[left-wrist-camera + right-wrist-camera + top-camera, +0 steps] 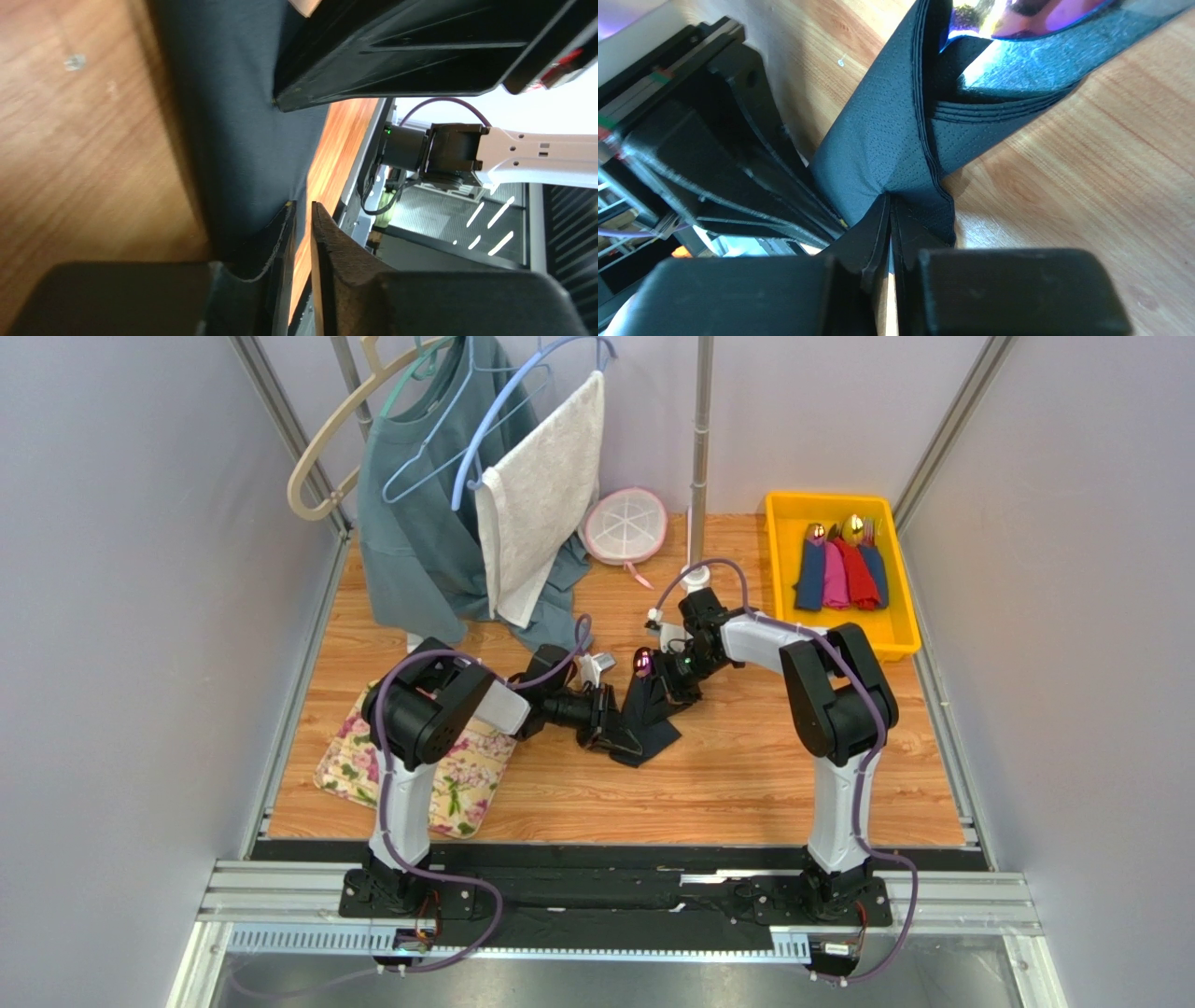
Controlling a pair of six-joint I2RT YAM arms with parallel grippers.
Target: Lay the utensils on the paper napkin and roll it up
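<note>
The black paper napkin (648, 725) lies folded into a loose bundle at the table's middle, and the spoon's shiny purple bowl (643, 664) sticks out of its far end. The other utensils are hidden inside the folds. My right gripper (683, 669) reaches in from the right. In the right wrist view this gripper (889, 204) is shut on a bunched fold of the napkin (878, 140), with the purple bowl (1032, 15) beyond. My left gripper (601, 711) sits at the bundle's left side. Its jaws (303, 208) stand a narrow slit apart at the napkin's edge (238, 140), with wood showing between them.
A yellow tray (899, 633) at the back right holds cutlery rolled in blue, pink and red napkins. A floral mat (351, 763) lies under the left arm. Hangers with a teal shirt (421, 518) and a white towel, a round white dish (624, 525) and a pole stand behind.
</note>
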